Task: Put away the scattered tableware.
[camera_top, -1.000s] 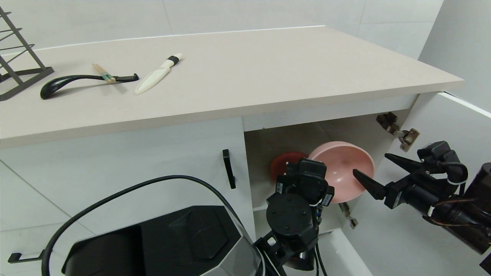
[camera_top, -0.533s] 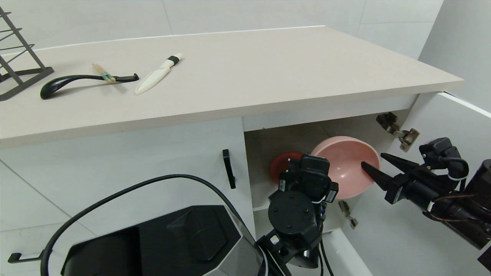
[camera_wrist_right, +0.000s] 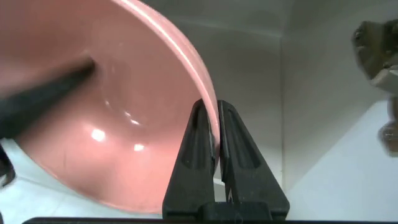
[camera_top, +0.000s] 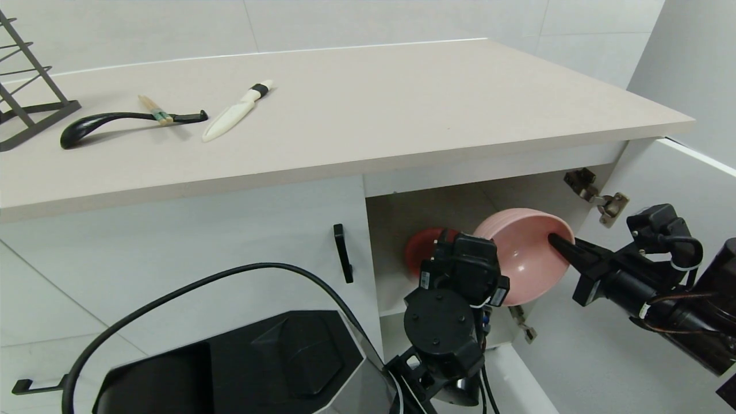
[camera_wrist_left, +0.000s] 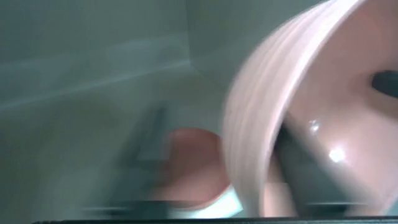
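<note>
— Pink, glossy, round bowl [camera_top: 526,253]: where does it sit?
— In the open right-hand compartment of the white cabinet [camera_top: 241,241] under the pale counter [camera_top: 402,115]. It is tipped up on edge, its hollow turned out toward the robot. The right gripper [camera_top: 555,237] pinches its rim on the hinge side, with one finger inside the wall and one outside, pressed together on it (the right wrist view shows this plainly).
— And the left gripper [camera_wrist_left: 221,130]?
— At the bowl's opposite side, low in the same opening. Its wrist view is smeared, but the jaws are spread, not clamped.
— Does the bowl rest on the shelf [camera_top: 391,313]?
— Possibly its lower edge touches; that part is hidden.
— What else is inside?
— A round red plate [camera_top: 422,247], behind the bowl and to its left.
— And up top?
— A long black ladle [camera_top: 98,123] lies there, with a pair of wooden chopsticks [camera_top: 155,110] crossing its handle. A cream-white knife [camera_top: 236,110] with a black band is just beside them. A dark wire rack [camera_top: 29,109] stands at the left edge.
</note>
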Motion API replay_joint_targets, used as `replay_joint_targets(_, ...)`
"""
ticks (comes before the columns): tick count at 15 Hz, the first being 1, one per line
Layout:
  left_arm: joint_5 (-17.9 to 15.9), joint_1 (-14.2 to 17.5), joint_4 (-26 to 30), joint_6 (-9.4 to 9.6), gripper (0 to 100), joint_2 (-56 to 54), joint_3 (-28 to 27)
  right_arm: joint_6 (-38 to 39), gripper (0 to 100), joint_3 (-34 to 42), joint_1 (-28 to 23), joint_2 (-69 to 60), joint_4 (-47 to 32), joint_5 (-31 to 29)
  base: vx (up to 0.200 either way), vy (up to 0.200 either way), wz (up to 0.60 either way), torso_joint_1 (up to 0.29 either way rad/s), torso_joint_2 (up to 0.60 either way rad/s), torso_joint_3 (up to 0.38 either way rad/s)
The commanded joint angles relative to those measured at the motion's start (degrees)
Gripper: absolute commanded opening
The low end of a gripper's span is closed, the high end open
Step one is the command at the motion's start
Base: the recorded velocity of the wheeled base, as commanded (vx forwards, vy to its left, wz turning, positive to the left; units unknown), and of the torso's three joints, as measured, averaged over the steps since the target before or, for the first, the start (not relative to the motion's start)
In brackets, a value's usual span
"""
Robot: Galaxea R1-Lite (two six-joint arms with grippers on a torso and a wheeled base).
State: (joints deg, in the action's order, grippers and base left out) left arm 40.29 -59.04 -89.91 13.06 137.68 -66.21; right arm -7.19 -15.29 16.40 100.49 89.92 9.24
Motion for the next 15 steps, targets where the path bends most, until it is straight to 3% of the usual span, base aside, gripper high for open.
replay_joint_targets(1, 0.05, -0.11, -0.09, -0.05, 100, -1.36, 1.08, -0.01, 0, 0.26, -0.05, 0.15, 0.08, -0.01, 0.000, 0.000, 0.00, 0.000, 0.00, 0.000)
replay_joint_targets(3, -0.48, -0.81, -0.09, -0.66, 100, -6.02, 8.11, -0.01, 0, 0.35, -0.05, 0.41, 0.08, -0.01, 0.000, 0.000, 0.00, 0.000, 0.00, 0.000)
replay_joint_targets(4, -3.64, -1.08, -0.09, -1.72, 100, -10.15, 15.05, -0.01, 0, 0.43, -0.14, 0.50, 0.08, -0.01, 0.000, 0.000, 0.00, 0.000, 0.00, 0.000)
replay_joint_targets(5, -7.77, -1.25, -0.09, -3.21, 100, -13.14, 19.71, -0.01, 0, 0.43, -0.22, 0.76, 0.08, -0.01, 0.000, 0.000, 0.00, 0.000, 0.00, 0.000)
replay_joint_targets(6, -14.01, -1.25, -0.09, -5.59, 100, -19.29, 28.15, -0.01, 0, 0.43, -0.31, 1.20, 0.08, -0.01, 0.000, 0.000, 0.00, 0.000, 0.00, 0.000)
replay_joint_targets(10, -33.08, 1.03, -0.09, -8.31, 100, -38.01, 52.50, -0.01, 0, 1.05, -0.49, 1.91, 0.08, -0.01, 0.000, 0.000, 0.00, 0.000, 0.00, 0.000)
replay_joint_targets(11, -37.65, 2.61, -0.09, -8.57, 100, -41.18, 56.63, -0.01, 0, 1.22, -0.40, 2.08, 0.08, -0.01, 0.000, 0.000, 0.00, 0.000, 0.00, 0.000)
replay_joint_targets(12, -48.82, 8.41, -0.09, -8.57, 100, -46.80, 64.36, -0.01, 0, 1.84, -0.40, 2.61, 0.08, -0.01, 0.000, 0.000, 0.00, 0.000, 0.00, 0.000)
replay_joint_targets(13, -54.53, 10.87, -0.09, -8.93, 100, -51.55, 66.21, -0.01, 0, 1.84, -0.40, 3.31, 0.08, -0.01, 0.000, 0.000, 0.00, 0.000, 0.00, 0.000)
replay_joint_targets(14, -55.23, 11.14, -0.09, -10.07, 100, -56.65, 66.21, -0.01, 0, 1.84, -0.40, 3.84, 0.08, -0.01, 0.000, 0.000, 0.00, 0.000, 0.00, 0.000)
replay_joint_targets(15, -54.97, 11.31, -0.09, -9.80, 100, -60.51, 66.21, -0.01, 0, 1.84, -0.31, 4.45, 0.08, -0.01, 0.000, 0.000, 0.00, 0.000, 0.00, 0.000)
